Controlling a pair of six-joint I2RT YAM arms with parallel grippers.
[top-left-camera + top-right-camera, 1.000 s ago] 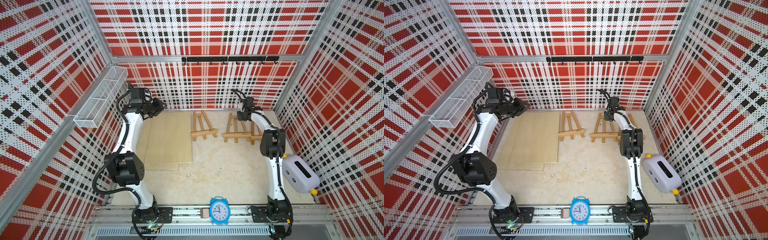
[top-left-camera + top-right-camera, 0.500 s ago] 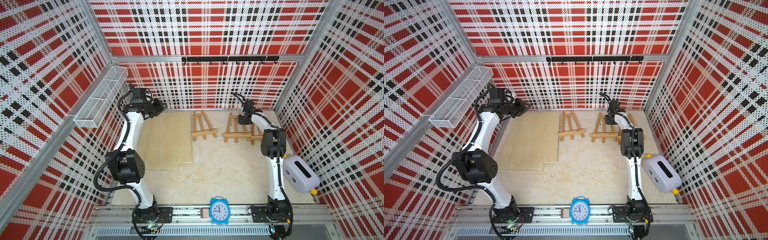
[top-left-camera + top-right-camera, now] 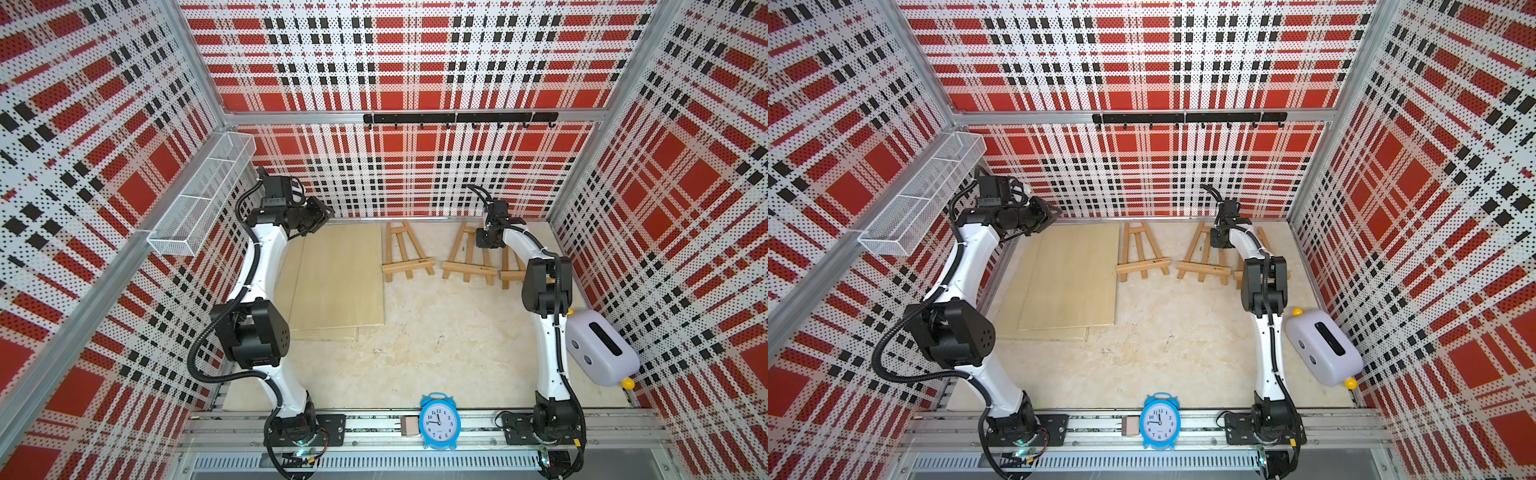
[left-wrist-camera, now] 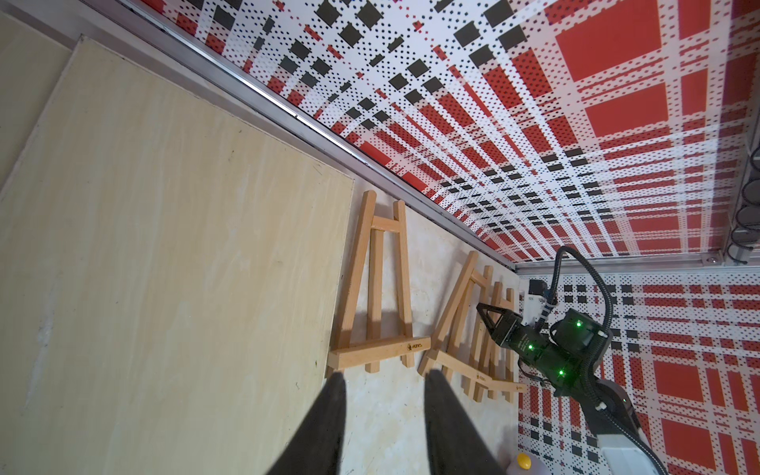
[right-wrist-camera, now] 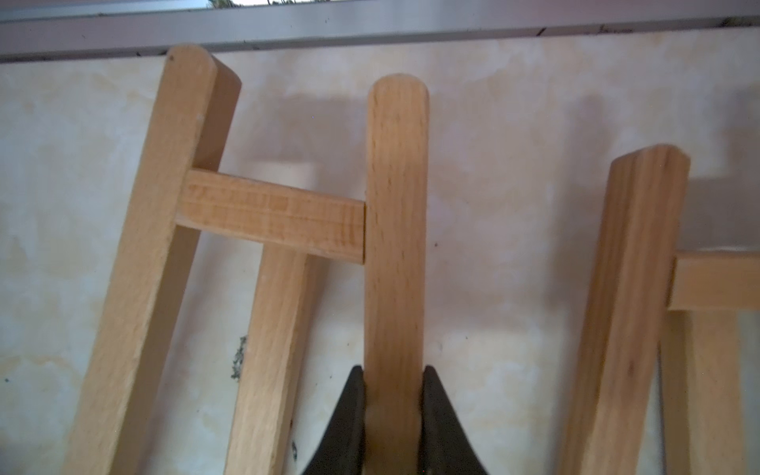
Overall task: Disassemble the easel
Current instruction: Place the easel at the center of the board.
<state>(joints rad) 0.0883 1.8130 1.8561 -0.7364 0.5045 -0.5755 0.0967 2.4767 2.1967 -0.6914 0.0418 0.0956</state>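
**Right gripper** (image 5: pixel 392 411): clenched on the right-hand upright of the middle easel (image 5: pixel 395 197), a small A-frame of light wood. Both black fingers (image 5: pixel 354 415) press against the sides of that upright, short of the crossbar. A second ago this claw hung higher and nearer the back wall, not yet fully closed. It has since come down onto the frame. In a top view the right gripper (image 3: pixel 484 241) sits right of centre in the upper half of the picture.

**Task object:** the middle easel (image 3: pixel 469 270) lies flat on the mottled beige table (image 3: pixel 436 345), apex towards the back wall, turned slightly from where it lay before. A matching left easel (image 3: pixel 409 264) and right easel (image 3: pixel 510 274) lie flat on either side of it, both unmoved. The right one is partly hidden by the arm, and I cannot tell whether it touches the middle one.

**Left gripper** (image 4: pixel 385 373): released, fingers apart with nothing between them. In a top view the left gripper (image 3: pixel 322 212) is raised at upper left, over the far corner of the pale rectangular plywood board (image 3: pixel 340 278). Its position is little changed.
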